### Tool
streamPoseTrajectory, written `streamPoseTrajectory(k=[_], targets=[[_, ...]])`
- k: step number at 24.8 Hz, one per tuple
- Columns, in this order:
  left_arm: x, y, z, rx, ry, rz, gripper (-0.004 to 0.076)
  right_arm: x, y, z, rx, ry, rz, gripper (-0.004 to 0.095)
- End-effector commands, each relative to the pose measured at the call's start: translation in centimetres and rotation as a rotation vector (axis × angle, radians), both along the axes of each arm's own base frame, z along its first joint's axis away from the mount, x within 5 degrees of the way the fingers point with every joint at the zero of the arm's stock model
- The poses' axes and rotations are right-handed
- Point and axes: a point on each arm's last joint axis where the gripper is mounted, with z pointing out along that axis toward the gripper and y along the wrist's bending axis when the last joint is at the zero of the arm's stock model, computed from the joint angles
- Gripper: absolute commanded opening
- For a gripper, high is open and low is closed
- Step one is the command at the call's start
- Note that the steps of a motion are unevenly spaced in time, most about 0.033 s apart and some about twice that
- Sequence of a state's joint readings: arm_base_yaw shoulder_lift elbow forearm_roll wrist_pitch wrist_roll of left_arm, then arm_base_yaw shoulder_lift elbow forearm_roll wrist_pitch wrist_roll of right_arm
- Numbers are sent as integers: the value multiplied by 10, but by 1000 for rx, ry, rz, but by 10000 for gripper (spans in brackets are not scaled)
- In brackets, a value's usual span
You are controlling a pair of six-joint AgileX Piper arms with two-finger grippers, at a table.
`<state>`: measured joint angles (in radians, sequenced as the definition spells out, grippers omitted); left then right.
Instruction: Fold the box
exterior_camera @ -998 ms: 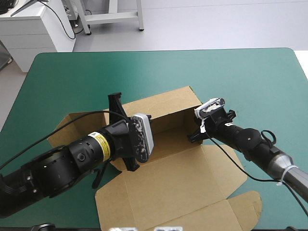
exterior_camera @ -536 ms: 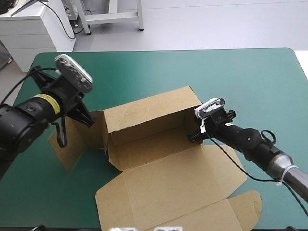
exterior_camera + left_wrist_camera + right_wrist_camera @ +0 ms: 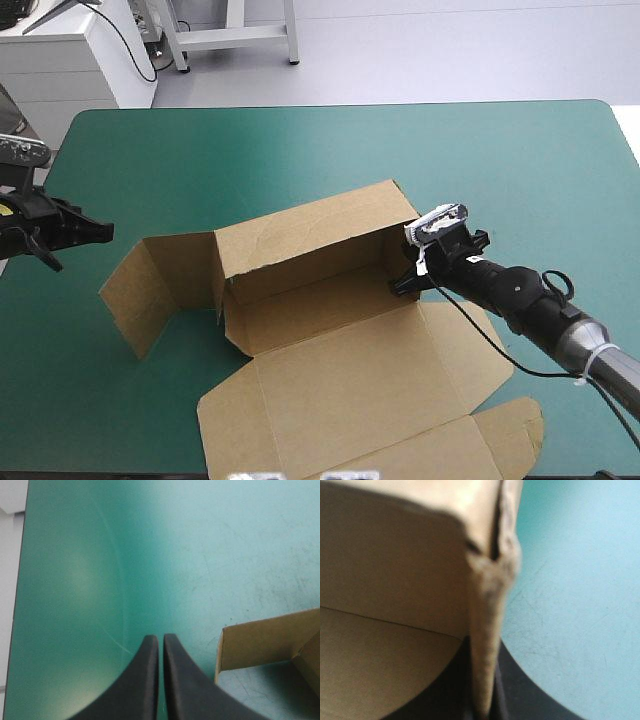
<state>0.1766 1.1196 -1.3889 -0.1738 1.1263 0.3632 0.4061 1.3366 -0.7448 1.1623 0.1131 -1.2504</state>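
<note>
Left jaws pressed together, empty, above teal-green worktop (image 3: 300, 160) | right jaws clamped on brown box (image 3: 340, 370) end wall

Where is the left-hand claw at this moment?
In the high view the left gripper sits at the teal-green table's left edge, shut and empty, apart from the brown box, whose open left flap is its nearest neighbour.
</note>
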Motion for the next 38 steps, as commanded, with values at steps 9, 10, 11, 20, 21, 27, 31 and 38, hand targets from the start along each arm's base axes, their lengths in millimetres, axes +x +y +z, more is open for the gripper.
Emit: streamPoseTrajectory(k=[9, 10, 11, 20, 21, 27, 31, 38], targets=[[5, -3, -4, -42, -111, -23, 4, 4, -32, 29, 5, 125, -41, -19], [5, -3, -4, -42, -113, -22, 4, 5, -34, 32, -2, 140, -49, -19], [5, -3, -4, -42, -115, -22, 4, 5, -35, 35, -30, 168, -52, -19], [5, -3, -4, -40, -114, -21, 4, -1, -44, 58, -132, 349, -108, -19], [5, -3, -4, -40, -114, -21, 4, -1, -45, 59, -144, 356, -113, -19], [5, -4, -4, -48, -118, -23, 4, 4, -50, 62, -187, 404, -181, -19], [6, -4, -3, -59, -128, -24, 4, 18, -47, 59, -227, 510, -187, -19], [6, -4, -3, -59, -128, -24, 4, 60, -36, 61, -258, 576, -176, -19]])
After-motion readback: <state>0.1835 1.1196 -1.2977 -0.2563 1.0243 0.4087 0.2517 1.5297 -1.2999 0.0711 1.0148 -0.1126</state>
